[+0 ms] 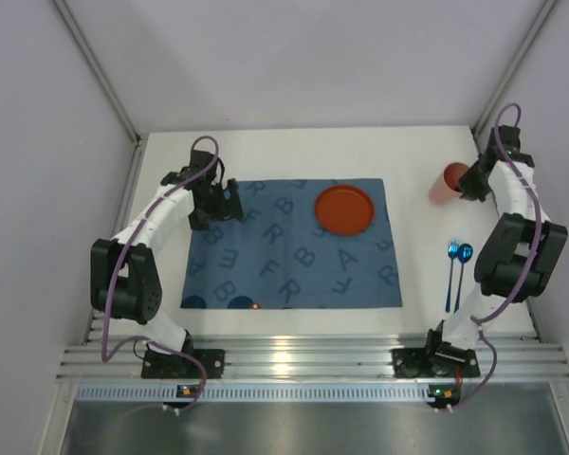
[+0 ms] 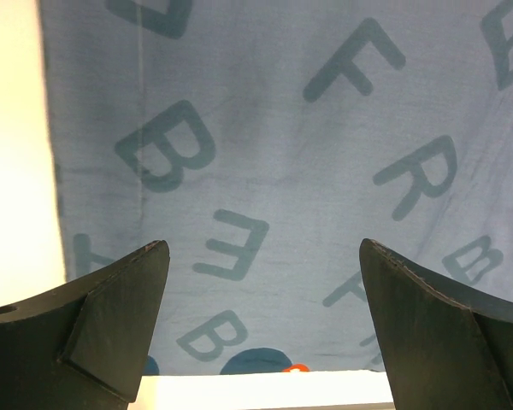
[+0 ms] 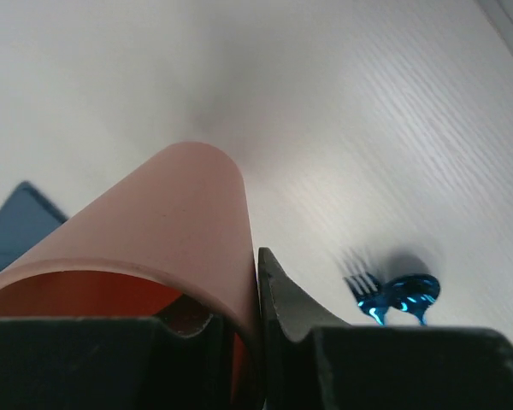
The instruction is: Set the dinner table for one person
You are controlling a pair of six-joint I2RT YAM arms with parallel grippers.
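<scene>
Pink translucent plastic is sitting between the jaws of the right gripper. They are pinching the wall of the cup near its rim, one finger reaching inside the mouth and the other pressing on the outside. The views are not showing whether the cup is resting on the surface or hanging clear of it.

On the near side of it, the blue fork and spoon are lying side by side on the bare white dinner table. They are sitting to the right of the blue lettered mat, well apart from the orange plate, which is occupying the mat's far right part. The table itself is stretching out in front of both arm bases and carrying everything. The left gripper is hovering over the mat's far left part with its jaws spread wide and nothing between them.

By my judgement, the setting is looking about half done. The plate is lying on the mat. The cup, gripped at the table's far right corner, is awaiting a spot near the plate. The fork and spoon are waiting off the mat to be laid beside the plate. A couple of small dark shapes at the mat's near edge are too small to identify.
</scene>
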